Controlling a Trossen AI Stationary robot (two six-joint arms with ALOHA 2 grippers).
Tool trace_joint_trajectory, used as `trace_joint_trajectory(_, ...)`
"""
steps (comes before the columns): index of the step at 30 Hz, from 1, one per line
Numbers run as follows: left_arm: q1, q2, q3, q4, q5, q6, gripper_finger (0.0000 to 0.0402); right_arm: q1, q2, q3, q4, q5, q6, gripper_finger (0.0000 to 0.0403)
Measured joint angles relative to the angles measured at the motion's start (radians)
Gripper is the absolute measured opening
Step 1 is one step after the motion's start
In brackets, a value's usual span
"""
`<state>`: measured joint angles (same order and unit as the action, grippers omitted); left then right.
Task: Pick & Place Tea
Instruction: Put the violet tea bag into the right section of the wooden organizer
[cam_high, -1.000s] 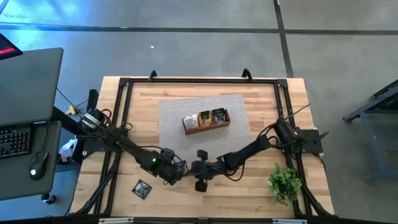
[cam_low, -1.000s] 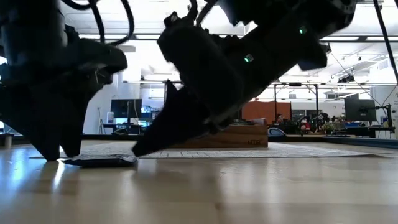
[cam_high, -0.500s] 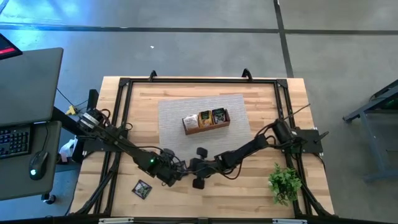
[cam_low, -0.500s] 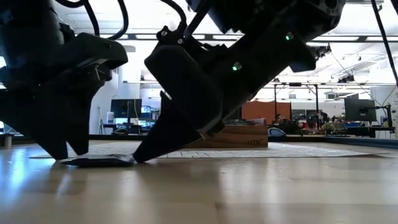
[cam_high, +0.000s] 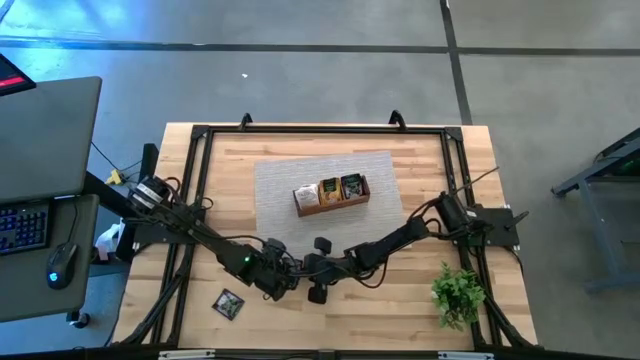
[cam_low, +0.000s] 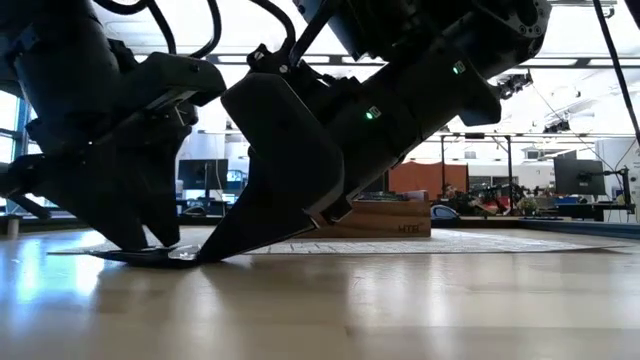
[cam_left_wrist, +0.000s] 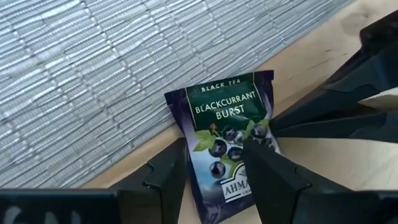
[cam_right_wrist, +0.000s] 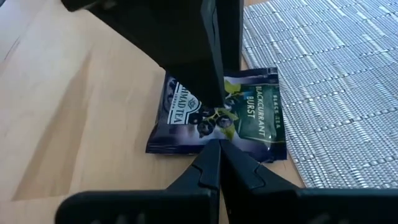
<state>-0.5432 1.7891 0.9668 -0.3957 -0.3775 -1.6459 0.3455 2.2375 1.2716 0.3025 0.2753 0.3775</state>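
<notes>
A dark purple tea sachet (cam_left_wrist: 224, 121), printed "Blackcurrant Burst", lies flat on the wood at the grey mat's near edge (cam_right_wrist: 249, 112). My left gripper (cam_left_wrist: 214, 177) is open and stands over it, pointing down, in the table's near middle (cam_high: 286, 277). My right gripper (cam_right_wrist: 218, 144) is shut, its tips at the sachet's edge, close to the right of the left gripper (cam_high: 310, 273). In the low view the sachet (cam_low: 140, 257) lies under the left fingers, with the right gripper's wedge tip (cam_low: 205, 254) beside it. My left gripper comes from above; one finger (cam_right_wrist: 214, 68) stands on the sachet's printed face near its middle (cam_right_wrist: 233, 102). The other finger (cam_left_wrist: 163, 180) is down beside the sachet's edge. The sachet lies flat on the table. My right gripper meets the sachet's side edge (cam_left_wrist: 268, 124) with its shut tips, slanting down from the table's right at table level. Whether the tips are under the edge or only against it, I cannot tell.
The brown wooden tray (cam_high: 331, 207) with sachets in its compartments sits on the grey mat (cam_high: 275, 195) beyond the grippers. Another dark sachet (cam_high: 228, 302) lies near the table's near-left part. A small green plant (cam_high: 458, 293) stands near the near-right corner.
My right gripper has moved toward the table's left and down, bringing its shut tips to the sachet's edge. My left gripper has shifted a little to the right and its fingers now stand on and beside the sachet. The sachet has stayed flat on the table.
</notes>
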Motion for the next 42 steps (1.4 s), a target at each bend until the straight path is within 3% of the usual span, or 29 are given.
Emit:
trace_joint_trajectory(5,0.000,0.022,0.002,-0.003,0.007,0.000,0.0131,-0.001,0.000,0.001,-0.030,-0.009,0.015,0.0000)
trace_joint_trajectory(14,0.001,0.030,0.003,-0.049,0.005,-0.007,0.0009,-0.002,-0.001,0.001,-0.037,-0.040,0.014,0.0000)
trace_joint_trajectory(24,-0.001,0.022,0.022,-0.075,-0.046,0.044,0.0002,0.024,-0.090,-0.007,-0.084,-0.050,-0.071,0.0000)
trace_joint_trajectory(27,0.001,0.011,0.033,-0.084,-0.094,0.081,0.0001,0.039,-0.169,-0.002,-0.163,-0.046,-0.096,0.0000)
trace_joint_trajectory(31,0.004,0.003,0.078,-0.075,-0.216,0.138,0.0000,0.052,-0.286,-0.004,-0.423,-0.023,-0.098,0.0001)
trace_joint_trajectory(38,0.069,-0.010,0.162,-0.071,-0.411,0.293,0.0000,0.086,-0.603,-0.011,-0.927,0.207,-0.061,0.0003)
trace_joint_trajectory(42,0.165,-0.011,0.221,-0.035,-0.486,0.468,0.0000,0.084,-0.817,-0.124,-1.011,0.358,0.081,0.0001)
